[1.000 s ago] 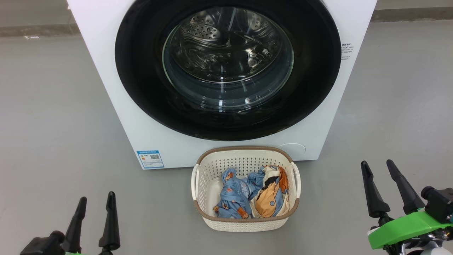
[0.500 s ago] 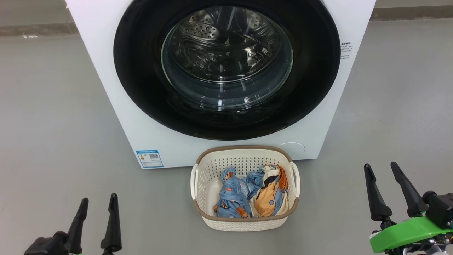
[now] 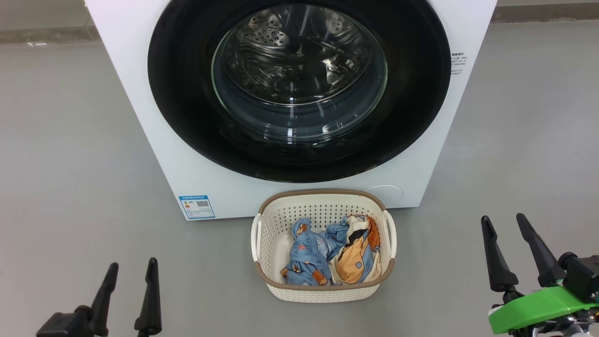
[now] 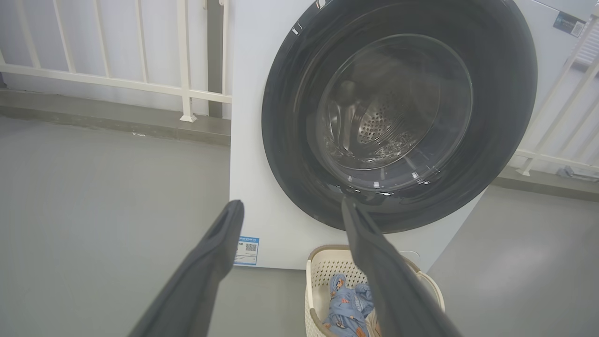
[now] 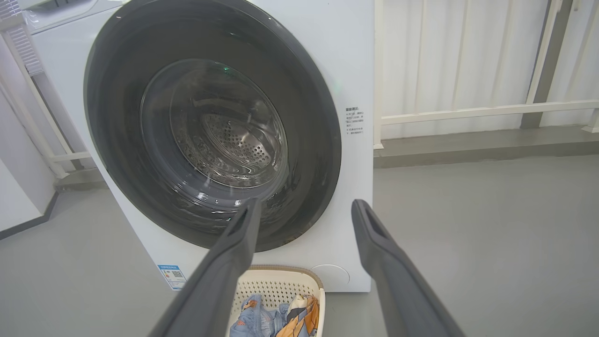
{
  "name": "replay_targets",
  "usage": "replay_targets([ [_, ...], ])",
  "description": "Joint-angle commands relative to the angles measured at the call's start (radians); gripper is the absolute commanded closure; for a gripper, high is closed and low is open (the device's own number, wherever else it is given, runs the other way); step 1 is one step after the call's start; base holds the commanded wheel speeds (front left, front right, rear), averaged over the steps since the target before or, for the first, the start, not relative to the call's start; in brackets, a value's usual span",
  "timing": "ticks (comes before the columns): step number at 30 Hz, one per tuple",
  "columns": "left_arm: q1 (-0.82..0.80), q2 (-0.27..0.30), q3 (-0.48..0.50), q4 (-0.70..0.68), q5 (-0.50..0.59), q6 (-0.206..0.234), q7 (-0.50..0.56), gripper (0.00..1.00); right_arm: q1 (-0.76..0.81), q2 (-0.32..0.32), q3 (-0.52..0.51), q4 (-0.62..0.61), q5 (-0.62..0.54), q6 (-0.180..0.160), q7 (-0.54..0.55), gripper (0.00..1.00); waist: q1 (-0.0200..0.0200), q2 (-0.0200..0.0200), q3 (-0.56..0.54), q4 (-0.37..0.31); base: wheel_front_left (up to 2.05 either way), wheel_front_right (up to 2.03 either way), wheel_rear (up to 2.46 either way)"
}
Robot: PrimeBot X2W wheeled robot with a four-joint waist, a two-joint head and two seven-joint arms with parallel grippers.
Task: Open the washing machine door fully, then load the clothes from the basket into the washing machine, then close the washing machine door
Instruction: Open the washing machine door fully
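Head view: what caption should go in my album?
Cream perforated basket of colourful clothes waits before the slightly open black-rimmed glass door of the white washing machine.

The washer [image 3: 154, 140] takes up the upper middle of the frame. Its door [image 3: 187, 117] is slightly ajar, and the drum [image 3: 299, 70] shows through the glass. A blue label [image 3: 197, 207] sits at the washer's lower left corner. The basket [image 3: 323, 193] stands on the grey floor [image 3: 70, 164] just below the door. It holds the clothes: a blue piece [image 3: 309, 255] on the left and a cream piece [image 3: 358, 257] on the right. The left gripper [image 3: 133, 263] is at lower left and the right gripper [image 3: 502, 217] at lower right. Both have their fingers spread, hold nothing and are well apart from the basket.
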Motion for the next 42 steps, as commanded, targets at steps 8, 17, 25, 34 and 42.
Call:
replay_targets([
  [8,-0.035,0.026,0.031,-0.038,0.007,0.017,0.000,0.00,-0.024,-0.013,0.020,-0.034,-0.013,0.008,-0.012,0.00,0.0000,0.0000,0.013,0.001,0.63,0.63,-1.25],
  [17,-0.039,0.030,0.029,-0.045,0.000,0.020,0.004,0.00,-0.030,-0.008,0.021,-0.034,-0.013,0.008,-0.013,0.00,0.0000,0.0000,0.019,0.001,1.17,1.17,-2.34],
  [25,-0.049,0.031,0.027,-0.048,-0.008,0.020,0.004,0.00,-0.037,-0.006,0.023,-0.034,-0.014,0.008,-0.013,0.00,0.0000,0.0000,0.027,0.002,1.23,1.23,-2.46],
  [34,-0.055,0.022,0.038,-0.054,-0.035,0.011,-0.014,0.00,-0.041,-0.006,0.017,-0.034,-0.017,0.008,-0.016,0.00,0.0000,0.0000,0.028,0.004,1.11,1.10,-2.21],
  [42,-0.056,0.023,0.032,-0.046,-0.035,0.015,-0.016,0.00,-0.044,-0.007,0.020,-0.031,-0.012,0.008,-0.011,0.00,0.0000,0.0000,0.028,0.007,0.49,0.49,-0.99],
])
